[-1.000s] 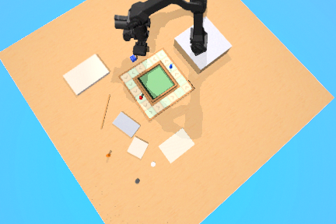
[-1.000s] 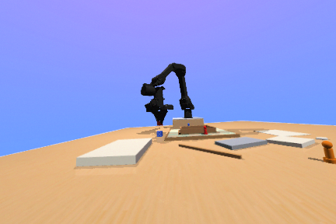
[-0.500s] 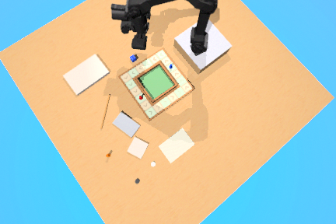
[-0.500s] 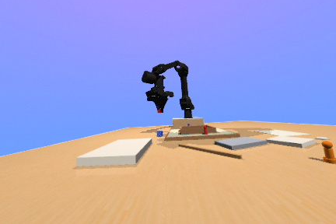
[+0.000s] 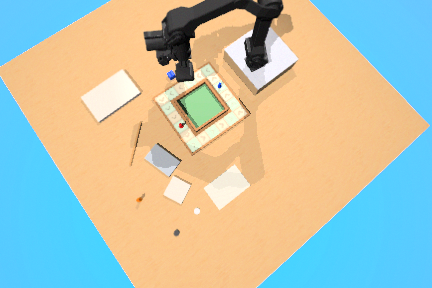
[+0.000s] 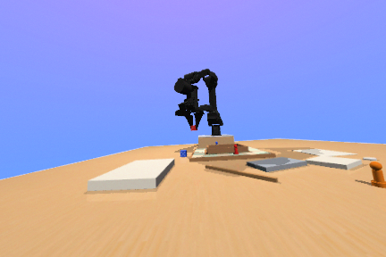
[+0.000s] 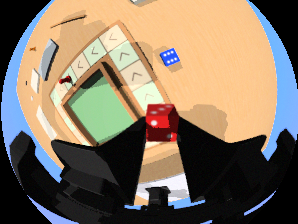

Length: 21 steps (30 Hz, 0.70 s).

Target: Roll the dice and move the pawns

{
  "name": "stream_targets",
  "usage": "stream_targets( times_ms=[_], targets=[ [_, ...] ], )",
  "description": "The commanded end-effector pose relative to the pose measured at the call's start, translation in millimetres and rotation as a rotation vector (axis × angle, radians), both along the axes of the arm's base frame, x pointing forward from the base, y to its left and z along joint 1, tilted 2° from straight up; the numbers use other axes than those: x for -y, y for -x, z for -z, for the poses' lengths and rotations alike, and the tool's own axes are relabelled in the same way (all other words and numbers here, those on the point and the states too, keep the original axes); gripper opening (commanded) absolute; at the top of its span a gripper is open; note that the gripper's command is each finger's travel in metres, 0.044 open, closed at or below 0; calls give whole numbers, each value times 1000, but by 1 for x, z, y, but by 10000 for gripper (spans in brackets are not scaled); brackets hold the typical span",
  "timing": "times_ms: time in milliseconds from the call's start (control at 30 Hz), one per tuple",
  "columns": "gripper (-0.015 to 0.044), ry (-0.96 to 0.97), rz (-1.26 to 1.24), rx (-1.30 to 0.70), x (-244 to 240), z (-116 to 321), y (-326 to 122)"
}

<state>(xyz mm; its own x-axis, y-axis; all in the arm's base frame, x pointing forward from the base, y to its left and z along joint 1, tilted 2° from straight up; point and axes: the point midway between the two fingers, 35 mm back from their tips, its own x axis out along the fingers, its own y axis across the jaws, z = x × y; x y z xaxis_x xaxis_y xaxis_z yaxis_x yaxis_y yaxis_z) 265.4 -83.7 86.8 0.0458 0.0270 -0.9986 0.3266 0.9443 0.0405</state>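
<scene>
My gripper [image 6: 194,127] [image 7: 161,120] is shut on the red die [image 6: 193,128] [image 7: 161,123] and holds it in the air, well above the board's edge. The blue die [image 5: 171,75] [image 6: 183,153] [image 7: 170,57] lies on the table just outside the board, with six pips on top. The green-floored tray [image 5: 202,105] [image 7: 100,111] sits in the middle of the board and looks empty. The red pawn [image 5: 181,125] [image 6: 236,149] [image 7: 65,79] stands on a track square. The blue pawn [image 5: 219,85] [image 6: 216,143] stands on the side nearest the arm's base; it is hidden in the wrist view.
A thick white block [image 5: 111,96] [image 6: 130,177] lies beyond the blue die. A thin stick [image 5: 136,144] [image 6: 241,174], a grey slab [image 5: 163,159] [image 6: 277,163], a small white slab [image 5: 177,190], a flat pale sheet [image 5: 227,187] and an orange peg [image 5: 140,199] [image 6: 378,174] lie past the board.
</scene>
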Motion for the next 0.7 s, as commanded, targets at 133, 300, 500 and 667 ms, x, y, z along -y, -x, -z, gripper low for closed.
stream_targets(
  times_ms=[133,300,500,667],
  targets=[
    [0,9,-159,4,-39,7,-8],
    [0,11,-250,7,-63,11,-9],
    [0,13,-360,11,-92,16,-9],
    [0,14,-451,14,-115,21,-6]
  ],
)
